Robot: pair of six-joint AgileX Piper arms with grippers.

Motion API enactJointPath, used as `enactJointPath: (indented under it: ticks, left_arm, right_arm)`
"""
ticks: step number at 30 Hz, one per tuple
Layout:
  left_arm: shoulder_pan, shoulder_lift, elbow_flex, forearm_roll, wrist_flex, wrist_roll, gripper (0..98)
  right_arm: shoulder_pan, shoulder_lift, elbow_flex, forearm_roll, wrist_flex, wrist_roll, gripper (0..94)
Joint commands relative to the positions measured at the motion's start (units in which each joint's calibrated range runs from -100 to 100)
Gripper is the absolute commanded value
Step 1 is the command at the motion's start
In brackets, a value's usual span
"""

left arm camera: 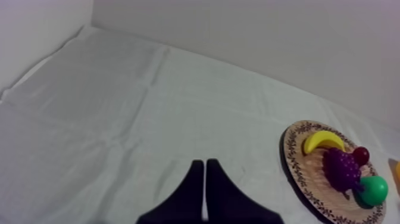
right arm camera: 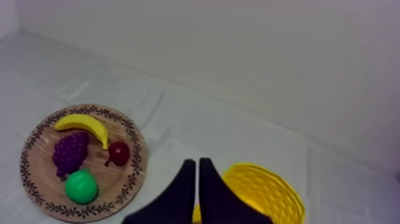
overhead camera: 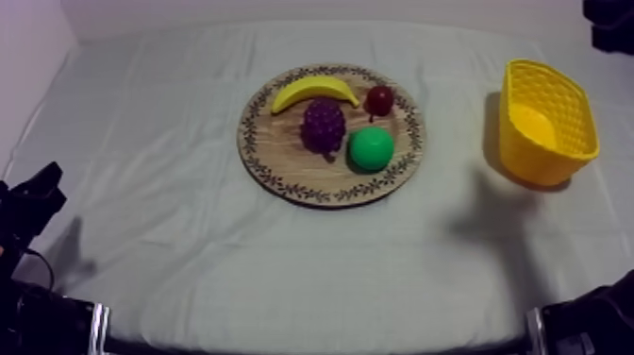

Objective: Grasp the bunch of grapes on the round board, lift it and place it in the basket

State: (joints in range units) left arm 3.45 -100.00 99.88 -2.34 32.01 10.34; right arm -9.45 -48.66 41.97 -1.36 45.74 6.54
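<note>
The purple bunch of grapes (overhead camera: 323,125) lies in the middle of the round wooden board (overhead camera: 283,175), between a banana (overhead camera: 313,91), a small red fruit (overhead camera: 380,98) and a round green fruit (overhead camera: 371,148). The yellow basket (overhead camera: 552,118) stands upright at the right side of the table. My left gripper (left arm camera: 204,161) is shut on nothing, low at the left and far from the board (left arm camera: 300,179). My right gripper (right arm camera: 197,161) is also shut on nothing, its fingers pressed into a narrow wedge high above the table, with the grapes (right arm camera: 68,152) well off to its side.
Grey-white cloth (overhead camera: 189,236) covers the table, and a pale wall runs along its back edge. Black arm parts sit at the lower left (overhead camera: 33,203), the lower right (overhead camera: 585,326) and the upper right corner (overhead camera: 611,21).
</note>
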Motion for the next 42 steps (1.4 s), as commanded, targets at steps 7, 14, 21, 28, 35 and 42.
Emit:
enactJointPath:
  ticks: [7, 14, 21, 28, 35, 42]
  left_arm:
    - [0.0, 0.0, 0.0, 0.02, 0.0, 0.0, 0.1]
    - [0.0, 0.0, 0.0, 0.02, 0.0, 0.0, 0.1]
    - [0.0, 0.0, 0.0, 0.02, 0.0, -0.1, 0.1]
    - [0.0, 0.0, 0.0, 0.02, 0.0, 0.0, 0.1]
    - [0.0, 0.0, 0.0, 0.02, 0.0, 0.0, 0.1]
    - [0.0, 0.0, 0.0, 0.02, 0.0, 0.0, 0.1]
  right_arm:
    - [-2.7, 7.3, -9.8, -2.9, -0.2, 2.8, 0.6]
    - [-5.6, 13.8, -17.8, -3.4, 2.9, 2.9, 0.6]
    - [-8.5, 20.3, -24.9, -3.0, 6.5, 1.4, 0.6]
    - [-11.6, 26.7, -31.2, -1.7, 8.9, -1.1, 0.6]
    - [-13.8, 32.7, -34.8, -0.6, 9.4, -2.7, 0.6]
    - [-15.3, 38.5, -38.9, 0.0, 10.3, -4.2, 0.6]
